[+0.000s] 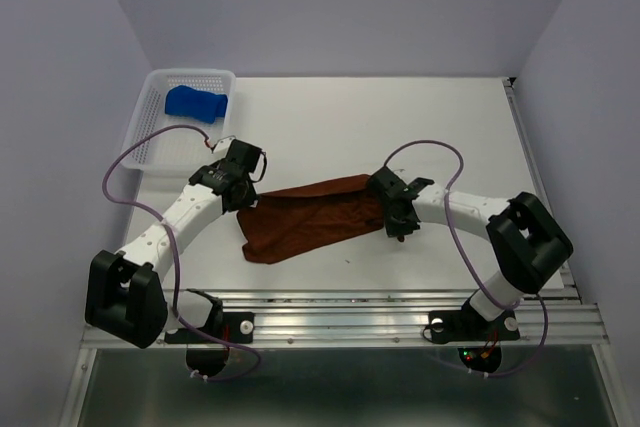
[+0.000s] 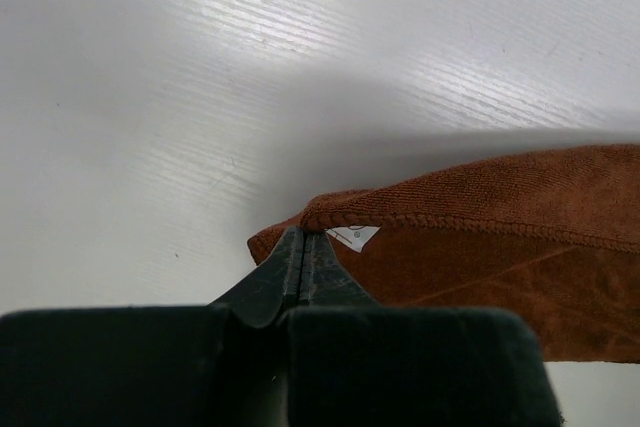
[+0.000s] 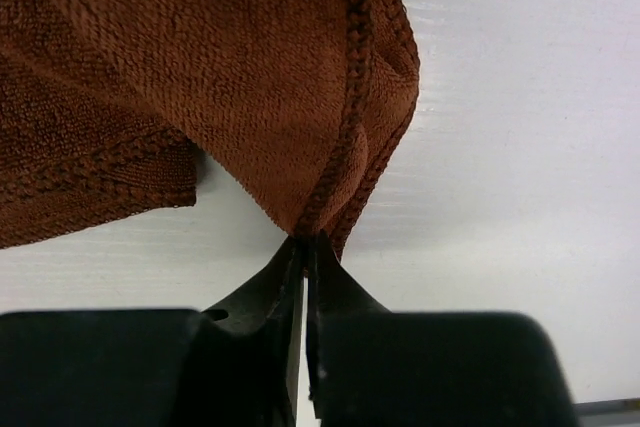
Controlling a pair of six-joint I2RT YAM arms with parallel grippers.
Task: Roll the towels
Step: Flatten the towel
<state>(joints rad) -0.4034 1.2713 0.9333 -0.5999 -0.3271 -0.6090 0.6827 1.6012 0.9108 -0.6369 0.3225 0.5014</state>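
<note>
The rust-brown towel (image 1: pixel 310 215) lies stretched across the middle of the table between my two grippers. My left gripper (image 1: pixel 247 197) is shut on its left corner, beside a small white label (image 2: pixel 352 237), as the left wrist view (image 2: pixel 303 235) shows. My right gripper (image 1: pixel 385 209) is shut on its right corner, with the cloth (image 3: pixel 250 77) bunched and lifted at the fingertips (image 3: pixel 305 240). The royal blue towel (image 1: pixel 197 103) lies crumpled in the white basket (image 1: pixel 160 152) at the back left.
The basket stands near the left wall, just behind my left arm. Purple cables loop over both arms. A metal rail (image 1: pixel 400 312) runs along the near table edge. Bare white table lies behind the brown towel.
</note>
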